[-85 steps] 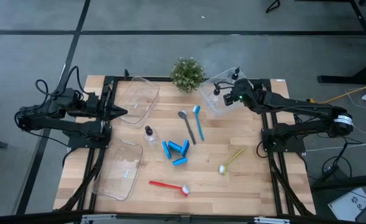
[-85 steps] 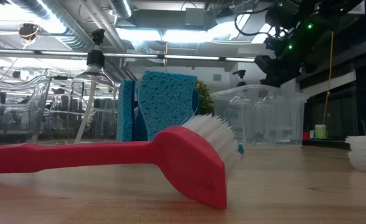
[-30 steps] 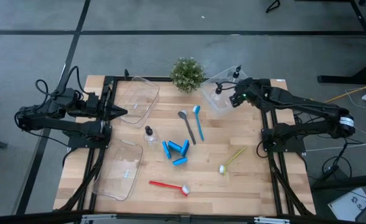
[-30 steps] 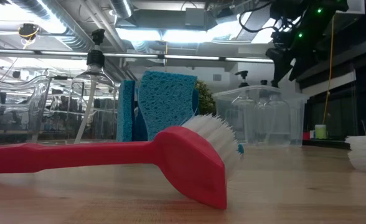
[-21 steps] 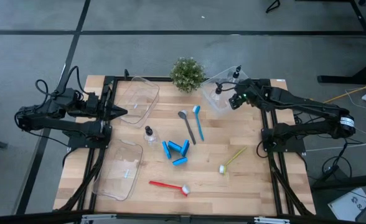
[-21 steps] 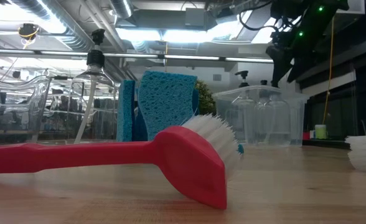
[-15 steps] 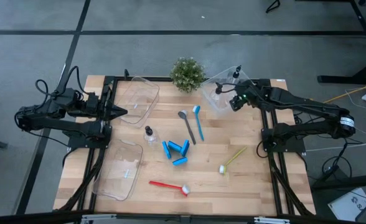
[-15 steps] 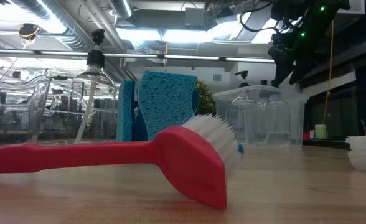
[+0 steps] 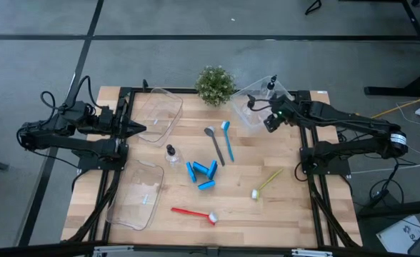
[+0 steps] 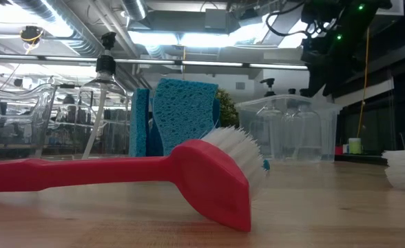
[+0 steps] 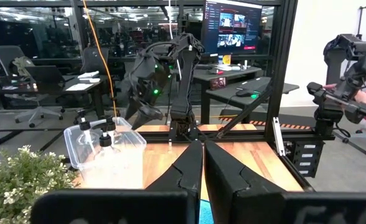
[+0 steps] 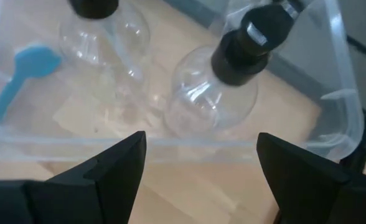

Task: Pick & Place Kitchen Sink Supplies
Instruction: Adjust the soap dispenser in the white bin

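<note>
Three clear black-capped bottles (image 12: 229, 87) (image 12: 105, 31) stand in the clear bin (image 9: 247, 114) at the far right. My right gripper (image 9: 269, 121) (image 12: 198, 168) hovers open above that bin's near-right rim, tipped downward at the bottles and touching nothing. A fourth bottle (image 9: 171, 152) stands on the table near the blue sponge pieces (image 9: 203, 173). The grey spoon (image 9: 214, 145), blue brush (image 9: 228, 139), yellow-green brush (image 9: 266, 183) and red brush (image 9: 194, 213) lie flat on the wood. My left gripper (image 9: 142, 128) (image 11: 203, 168) waits shut and level at the left edge.
A small green potted plant (image 9: 215, 83) stands at the far edge beside the bin. Two more clear bins sit on the left, one far (image 9: 156, 114) and one near (image 9: 138, 193). Bare wood lies between the brushes and the right arm's base.
My right gripper has turned at the wrist above the bin, its fingers swinging a little toward the table's near edge while staying open. The bottles in the bin and everything on the table have kept still.
</note>
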You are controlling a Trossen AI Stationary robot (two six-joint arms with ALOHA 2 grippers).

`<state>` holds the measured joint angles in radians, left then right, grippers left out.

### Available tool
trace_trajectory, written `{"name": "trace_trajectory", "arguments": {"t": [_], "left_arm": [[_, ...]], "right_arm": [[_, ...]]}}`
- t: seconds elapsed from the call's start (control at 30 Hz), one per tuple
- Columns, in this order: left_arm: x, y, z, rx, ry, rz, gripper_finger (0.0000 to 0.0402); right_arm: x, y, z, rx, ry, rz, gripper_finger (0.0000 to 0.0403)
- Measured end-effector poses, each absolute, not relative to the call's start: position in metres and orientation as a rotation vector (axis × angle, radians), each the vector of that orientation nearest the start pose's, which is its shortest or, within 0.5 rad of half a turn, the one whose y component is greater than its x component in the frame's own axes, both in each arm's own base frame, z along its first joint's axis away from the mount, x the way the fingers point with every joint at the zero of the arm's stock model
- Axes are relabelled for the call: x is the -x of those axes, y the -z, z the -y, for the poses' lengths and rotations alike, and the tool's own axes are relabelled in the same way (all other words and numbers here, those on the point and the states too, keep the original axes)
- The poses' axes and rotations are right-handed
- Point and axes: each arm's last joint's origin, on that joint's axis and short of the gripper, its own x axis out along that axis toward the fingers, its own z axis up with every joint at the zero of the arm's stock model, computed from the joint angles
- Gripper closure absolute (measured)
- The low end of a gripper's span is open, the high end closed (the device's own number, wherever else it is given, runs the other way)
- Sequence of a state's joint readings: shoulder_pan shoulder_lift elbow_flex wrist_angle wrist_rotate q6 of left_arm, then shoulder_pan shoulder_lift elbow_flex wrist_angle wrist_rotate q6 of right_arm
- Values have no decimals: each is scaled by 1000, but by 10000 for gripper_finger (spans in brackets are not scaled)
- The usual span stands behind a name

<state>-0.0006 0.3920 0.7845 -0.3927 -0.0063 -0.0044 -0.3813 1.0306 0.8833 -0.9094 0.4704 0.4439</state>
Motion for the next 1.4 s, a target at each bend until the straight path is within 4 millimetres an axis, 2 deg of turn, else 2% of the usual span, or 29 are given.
{"name": "trace_trajectory", "arguments": {"t": [0.47,0.67,1.03,1.23,1.4], "left_arm": [[-76,-353,0,4,-6,0,392],[-76,-353,0,4,-6,0,392],[-76,-353,0,4,-6,0,391],[-76,-353,0,4,-6,0,389],[-76,-353,0,4,-6,0,393]], "right_arm": [[-164,-270,75,-372,917,-934,99],[-171,-272,65,-342,861,-897,125],[-194,-283,48,-305,721,-703,174],[-212,-289,45,-217,641,-601,179],[-227,-284,48,-158,617,-589,179]]}}
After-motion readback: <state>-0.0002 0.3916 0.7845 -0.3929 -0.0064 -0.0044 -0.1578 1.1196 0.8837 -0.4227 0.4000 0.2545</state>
